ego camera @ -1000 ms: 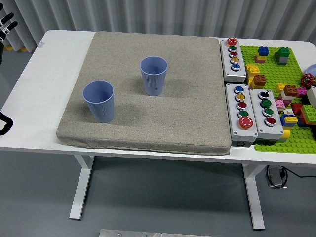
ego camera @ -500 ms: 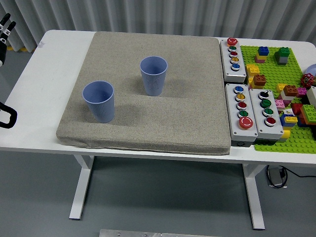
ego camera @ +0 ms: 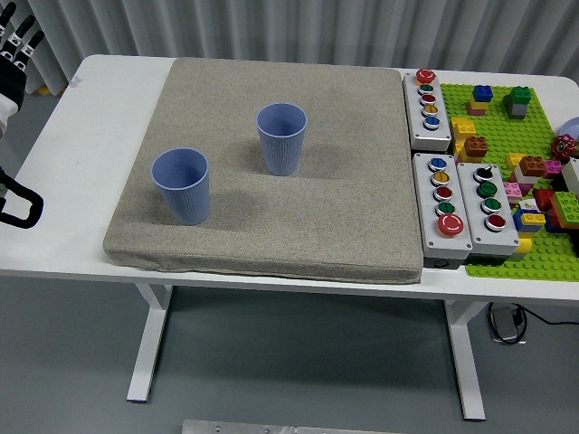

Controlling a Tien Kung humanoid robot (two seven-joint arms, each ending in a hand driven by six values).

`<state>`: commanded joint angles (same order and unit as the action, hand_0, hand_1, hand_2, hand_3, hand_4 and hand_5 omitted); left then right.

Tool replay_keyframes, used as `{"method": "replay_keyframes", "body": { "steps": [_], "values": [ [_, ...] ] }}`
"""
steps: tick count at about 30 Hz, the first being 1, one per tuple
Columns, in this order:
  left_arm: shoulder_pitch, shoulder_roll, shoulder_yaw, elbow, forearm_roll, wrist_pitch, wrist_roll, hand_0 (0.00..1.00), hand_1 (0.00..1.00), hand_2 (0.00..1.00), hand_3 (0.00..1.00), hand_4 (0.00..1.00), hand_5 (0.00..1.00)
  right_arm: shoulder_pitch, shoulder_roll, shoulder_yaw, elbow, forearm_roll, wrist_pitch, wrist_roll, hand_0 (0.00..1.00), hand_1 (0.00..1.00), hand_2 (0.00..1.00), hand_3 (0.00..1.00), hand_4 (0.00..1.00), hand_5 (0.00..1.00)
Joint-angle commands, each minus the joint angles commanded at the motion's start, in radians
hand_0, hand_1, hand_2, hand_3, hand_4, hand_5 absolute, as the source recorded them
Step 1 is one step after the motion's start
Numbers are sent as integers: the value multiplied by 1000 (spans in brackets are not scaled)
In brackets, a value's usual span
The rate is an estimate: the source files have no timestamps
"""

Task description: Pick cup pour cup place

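Observation:
Two blue ribbed cups stand upright on the grey mat (ego camera: pixel 344 208). The near cup (ego camera: pixel 181 185) is at the mat's front left. The far cup (ego camera: pixel 281 137) stands behind it, toward the middle. I cannot see inside either cup well enough to tell its contents. My left hand (ego camera: pixel 13 54) shows only at the picture's left edge, beside the table and well left of the near cup. Its fingers (ego camera: pixel 20 41) are spread, its black thumb (ego camera: pixel 18 209) pokes in lower down, and it holds nothing. My right hand is out of view.
Three grey button boxes (ego camera: pixel 429 98) (ego camera: pixel 442 208) (ego camera: pixel 489 208) line the mat's right side. Right of them lies a green baseplate (ego camera: pixel 507 258) with several coloured bricks. A strip of white table (ego camera: pixel 90 136) runs left of the mat.
My left hand has crept a little to the right into the picture, with more of its fingers and thumb showing. The cups have not moved.

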<state>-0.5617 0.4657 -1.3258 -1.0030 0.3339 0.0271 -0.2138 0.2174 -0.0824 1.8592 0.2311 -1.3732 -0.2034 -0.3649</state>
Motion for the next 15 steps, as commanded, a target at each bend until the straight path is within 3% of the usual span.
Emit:
{"method": "replay_keyframes", "body": {
  "steps": [15],
  "values": [
    [19, 1, -28, -14, 52, 14, 2, 817, 844, 956, 945, 862, 998, 6, -4, -4, -3, -9, 3, 0, 693, 663, 613, 614, 2, 340]
  ]
}}
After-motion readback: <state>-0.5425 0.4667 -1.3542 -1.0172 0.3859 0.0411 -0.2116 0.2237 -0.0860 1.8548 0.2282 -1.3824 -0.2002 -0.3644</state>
